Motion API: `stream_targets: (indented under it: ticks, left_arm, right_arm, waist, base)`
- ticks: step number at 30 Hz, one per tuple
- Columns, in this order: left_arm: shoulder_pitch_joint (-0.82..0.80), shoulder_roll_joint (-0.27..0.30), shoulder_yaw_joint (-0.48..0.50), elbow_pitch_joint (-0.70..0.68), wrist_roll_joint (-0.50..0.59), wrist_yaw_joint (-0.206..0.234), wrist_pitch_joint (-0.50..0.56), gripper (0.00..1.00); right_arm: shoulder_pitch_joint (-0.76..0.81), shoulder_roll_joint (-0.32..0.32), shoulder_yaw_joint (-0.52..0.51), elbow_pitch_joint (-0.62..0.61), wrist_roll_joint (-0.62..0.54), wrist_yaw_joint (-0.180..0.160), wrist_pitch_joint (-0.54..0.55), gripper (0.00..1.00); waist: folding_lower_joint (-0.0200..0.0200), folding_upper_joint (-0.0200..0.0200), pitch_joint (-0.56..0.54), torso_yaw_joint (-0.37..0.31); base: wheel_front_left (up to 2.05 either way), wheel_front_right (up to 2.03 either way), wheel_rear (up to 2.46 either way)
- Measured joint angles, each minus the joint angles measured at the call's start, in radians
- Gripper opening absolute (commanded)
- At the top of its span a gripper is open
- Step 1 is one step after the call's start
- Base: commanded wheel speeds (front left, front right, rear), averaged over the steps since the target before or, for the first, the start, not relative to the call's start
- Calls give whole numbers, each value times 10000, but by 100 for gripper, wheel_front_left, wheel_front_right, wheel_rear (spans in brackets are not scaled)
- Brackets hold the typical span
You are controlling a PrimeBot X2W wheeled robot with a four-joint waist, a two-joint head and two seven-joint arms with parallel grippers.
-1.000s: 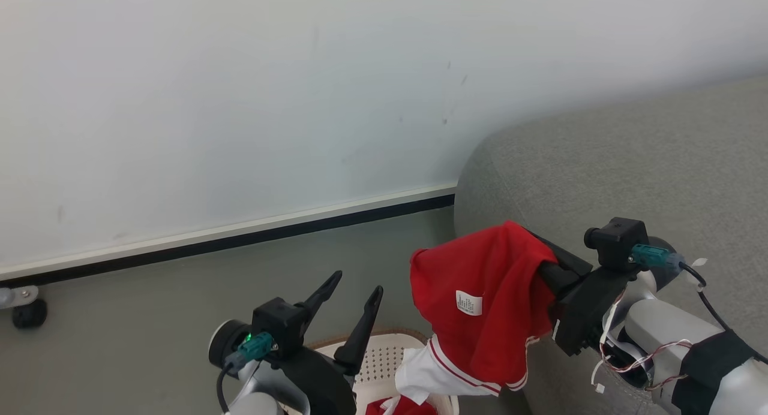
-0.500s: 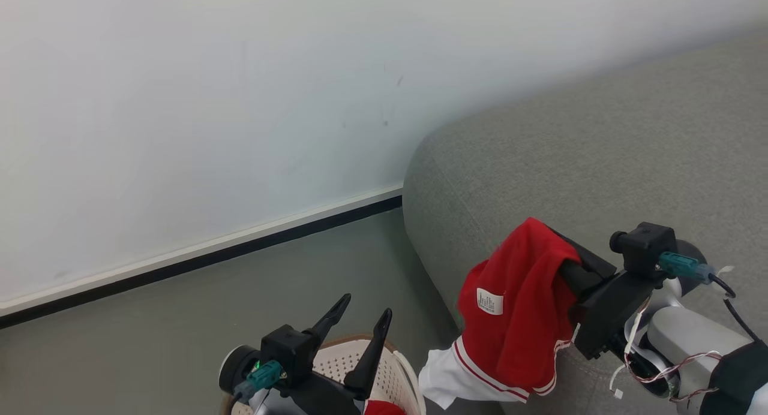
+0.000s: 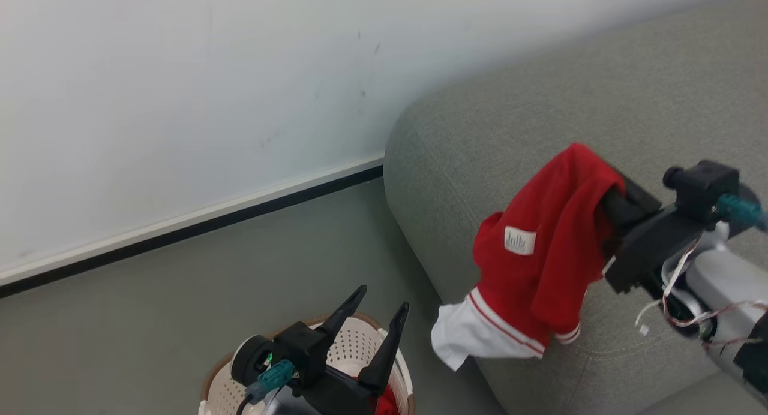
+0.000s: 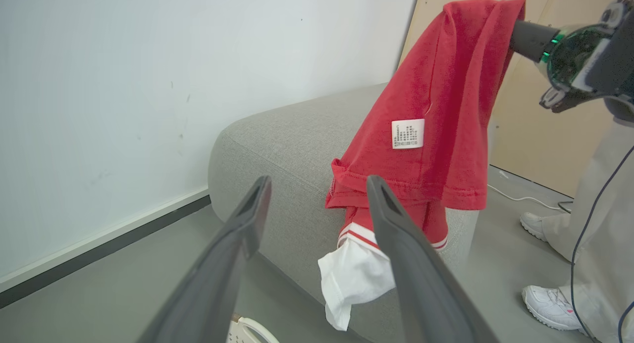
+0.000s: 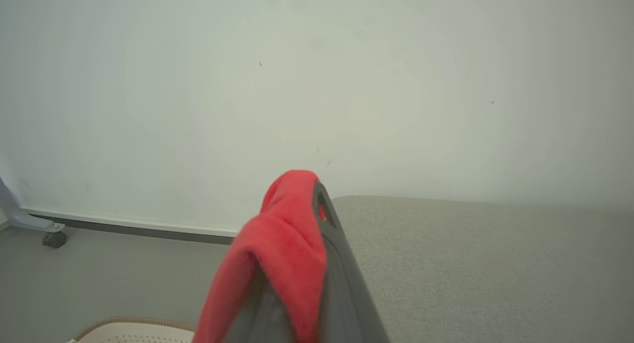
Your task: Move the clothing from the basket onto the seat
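Mid-carry: my right claw (image 5: 317, 194) pinched the clothing (image 3: 540, 265), which dangled at the seat's (image 3: 600, 91) rounded end (left claw (image 3: 384, 298) gaped empty over the basket (image 3: 360, 343) beside the seat), and next, I judged, I needed more reach over the seat, then release.

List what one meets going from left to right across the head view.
The left gripper, open → red garment → right gripper, shut on the garment. The basket overlaps the left gripper, so it is left out.
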Motion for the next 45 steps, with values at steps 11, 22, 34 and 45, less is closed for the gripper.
stream_targets:
  ticks: [11,22,34,45]
  left_arm:
    - [-579,431,69,-773,265,88,270,100]
    - [-1130,915,226,-1988,696,217,539,100]
    - [-1608,1400,328,-3168,1206,353,999,100]
    - [-2161,1473,295,-3576,1407,424,1335,100]
  right_arm:
    - [-3544,-178,-1262,986,-374,253,-6,0]
    - [-5627,-1014,-2121,2506,-497,245,157,0]
    - [-6024,-1085,-2452,3693,-477,-33,167,0]
    - [-5784,38,-2514,4893,-265,-378,119,0]
  waist:
    - [1,0,1204,259]
    - [2,1,2583,700]
    - [3,1,4167,1033]
    - [1,1,5295,1031]
  base:
    - [0,0,0]
    - [0,0,0]
    - [0,0,0]
    - [0,0,0]
